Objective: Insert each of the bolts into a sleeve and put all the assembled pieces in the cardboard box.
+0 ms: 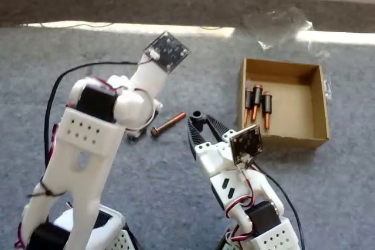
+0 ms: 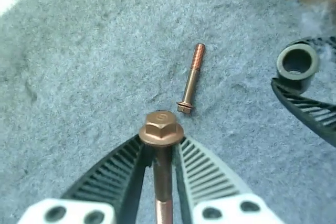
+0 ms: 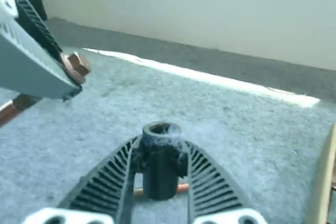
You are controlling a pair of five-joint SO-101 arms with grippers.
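Left gripper (image 2: 163, 142): pinched on held bolt (image 2: 161, 128), head past the tips.
Right gripper (image 3: 160, 146): clamped on sleeve (image 3: 160, 166), stood upright, bore upward.
Loose bolt (image 2: 191, 80): laid flat on surface (image 2: 79, 66) between the grippers, thread end towards the sleeve.

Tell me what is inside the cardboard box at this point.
Inside the cardboard box lie three assembled pieces, side by side near one side wall. The box's near wall covers a strip of the floor, so anything lying there cannot be seen.
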